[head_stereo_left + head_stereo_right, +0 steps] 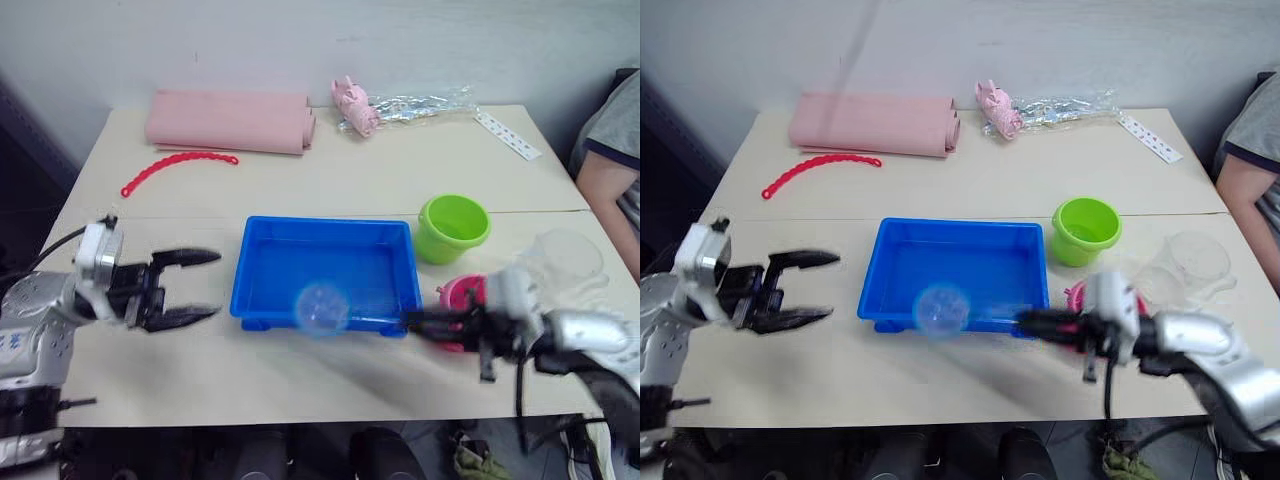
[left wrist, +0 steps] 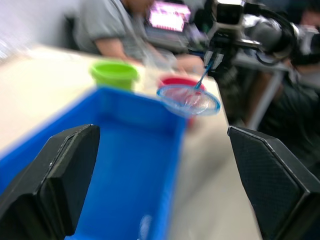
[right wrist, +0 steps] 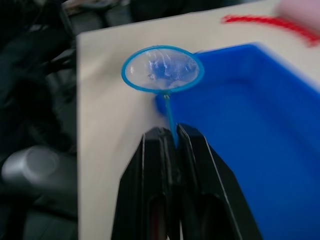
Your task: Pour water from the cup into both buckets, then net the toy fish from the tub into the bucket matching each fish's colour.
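Note:
The blue tub (image 1: 325,270) lies mid-table; I make out no toy fish in it. My right gripper (image 1: 415,322) is shut on the stick of the net (image 1: 322,308), whose round blue hoop hovers over the tub's front rim; the hoop (image 3: 162,69) also shows in the right wrist view. The lime green bucket (image 1: 453,228) stands right of the tub, the pink bucket (image 1: 462,296) just behind my right gripper. The clear cup (image 1: 568,258) sits at the far right. My left gripper (image 1: 205,285) hangs open, left of the tub, holding nothing.
At the back of the table lie a rolled pink cloth (image 1: 230,122), a red beaded chain (image 1: 175,168), a pale-pink pig toy (image 1: 355,105) with crinkled clear plastic, and a white strip (image 1: 508,135). A person's arm (image 1: 605,190) is at the right edge.

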You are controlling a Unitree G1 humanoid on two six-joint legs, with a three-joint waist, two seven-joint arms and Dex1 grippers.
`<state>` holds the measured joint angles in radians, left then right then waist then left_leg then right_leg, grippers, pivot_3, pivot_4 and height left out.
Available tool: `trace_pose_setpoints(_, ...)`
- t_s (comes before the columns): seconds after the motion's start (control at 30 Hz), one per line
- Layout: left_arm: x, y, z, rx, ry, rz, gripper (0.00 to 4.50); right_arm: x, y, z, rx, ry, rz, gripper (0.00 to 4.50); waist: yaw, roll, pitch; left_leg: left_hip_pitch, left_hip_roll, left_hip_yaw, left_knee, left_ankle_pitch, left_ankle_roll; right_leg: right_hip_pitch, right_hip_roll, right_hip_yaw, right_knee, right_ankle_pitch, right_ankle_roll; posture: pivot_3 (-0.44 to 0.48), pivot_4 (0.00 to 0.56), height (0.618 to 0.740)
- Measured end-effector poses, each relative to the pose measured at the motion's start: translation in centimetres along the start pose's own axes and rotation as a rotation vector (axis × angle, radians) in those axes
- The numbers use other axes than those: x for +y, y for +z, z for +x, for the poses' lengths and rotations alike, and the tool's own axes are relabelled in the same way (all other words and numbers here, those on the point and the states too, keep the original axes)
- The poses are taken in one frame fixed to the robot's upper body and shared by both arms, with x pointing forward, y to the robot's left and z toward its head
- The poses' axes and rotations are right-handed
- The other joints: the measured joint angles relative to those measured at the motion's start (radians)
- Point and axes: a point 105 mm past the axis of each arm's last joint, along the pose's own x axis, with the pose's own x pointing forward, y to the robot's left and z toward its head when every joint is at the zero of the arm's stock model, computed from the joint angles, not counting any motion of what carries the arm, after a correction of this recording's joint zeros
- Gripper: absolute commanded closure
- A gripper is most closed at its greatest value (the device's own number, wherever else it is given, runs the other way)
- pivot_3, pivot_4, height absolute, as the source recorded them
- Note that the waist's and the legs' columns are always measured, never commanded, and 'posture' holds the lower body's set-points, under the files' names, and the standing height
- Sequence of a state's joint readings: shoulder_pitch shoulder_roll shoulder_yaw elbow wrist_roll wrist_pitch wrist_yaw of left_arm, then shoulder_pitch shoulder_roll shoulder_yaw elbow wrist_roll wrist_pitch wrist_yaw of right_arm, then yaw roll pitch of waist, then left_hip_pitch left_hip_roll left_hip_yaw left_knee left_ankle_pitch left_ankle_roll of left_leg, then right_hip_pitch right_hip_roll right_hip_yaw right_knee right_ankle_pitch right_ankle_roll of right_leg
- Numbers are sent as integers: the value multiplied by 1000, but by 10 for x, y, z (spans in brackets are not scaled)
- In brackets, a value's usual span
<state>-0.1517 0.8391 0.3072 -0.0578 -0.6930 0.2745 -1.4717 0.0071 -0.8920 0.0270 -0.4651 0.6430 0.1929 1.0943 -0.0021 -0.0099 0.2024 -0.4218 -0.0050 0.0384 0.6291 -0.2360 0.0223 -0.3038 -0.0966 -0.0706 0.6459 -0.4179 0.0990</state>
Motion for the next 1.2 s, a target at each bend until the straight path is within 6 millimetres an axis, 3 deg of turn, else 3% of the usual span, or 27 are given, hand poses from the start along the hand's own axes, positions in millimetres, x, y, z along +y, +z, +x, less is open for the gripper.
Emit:
trace_pose_setpoints(0.17, -34, -16, 3, 112, -94, -21, 26, 16, -34, 23, 3, 91, -61, 4500, -2, 0, 0, 1, 0, -1, 1, 0, 0, 1, 0, 1, 1, 0, 0, 0, 150, 740)
trace_pose_setpoints(0.27, -44, -22, 4, 121, -109, -53, 26, 17, -58, 31, 42, 78, -38, 4500, 1, 0, 0, 1, 0, -1, 1, 0, 0, 0, 0, 1, 2, 0, 0, 0, 150, 740)
trace_pose_setpoints(0.4, -46, -25, 2, 134, -104, -64, 26, 14, -66, 37, 49, 55, -44, 4500, -1, 0, 0, 2, 0, -1, 1, 0, -1, 0, 0, 1, 2, 0, 0, 0, 150, 740)
trace_pose_setpoints(0.5, -44, -31, -3, 175, -81, -48, 26, 10, -66, 49, 14, 43, -54, 4500, -2, -1, 0, 2, 0, -1, 0, 0, -1, 0, 0, 1, 4, 0, 0, 0, 150, 740)
trace_pose_setpoints(0.6, -32, -32, -11, 191, -19, -54, 26, 17, -80, 65, 24, 91, -47, 4500, -2, -1, 0, 2, 0, -1, 0, 0, -1, -1, 0, 1, 4, 0, 0, 0, 150, 740)
trace_pose_setpoints(0.8, -30, -31, -15, 199, -23, -58, 26, 11, -91, 70, 47, 92, -44, 4500, -2, -1, -1, 2, 0, -1, 1, 0, -2, -1, 0, 1, 6, 0, 0, 0, 150, 740)
trace_pose_setpoints(0.83, -28, -30, -16, 197, -18, -53, 0, 9, -92, 70, 49, 92, -37, 3840, -2, -1, -1, 2, 0, -1, 1, 0, -2, -1, 0, 1, 6, 0, 0, 0, 150, 740)
trace_pose_setpoints(0.93, -26, -29, -16, 195, -17, -45, 0, 9, -93, 71, 46, 100, -29, 3299, -3, -1, -1, 2, 0, -1, 1, 0, -2, -1, 0, 1, 7, 0, 0, 0, 150, 740)
trace_pose_setpoints(1.1, -23, -25, -12, 169, -13, 0, 0, 11, -99, 72, 52, 107, -21, 1115, -3, -1, -1, 2, 0, -1, 1, 0, -2, -2, 0, 1, 7, 0, 0, 0, 150, 740)
trace_pose_setpoints(1.2, -23, -25, -12, 169, -11, -2, 0, 14, -95, 67, 54, 114, -36, 114, -2, -1, 0, 2, 0, -1, 1, 0, -2, -2, 0, 1, 7, 0, 0, 0, 150, 740)
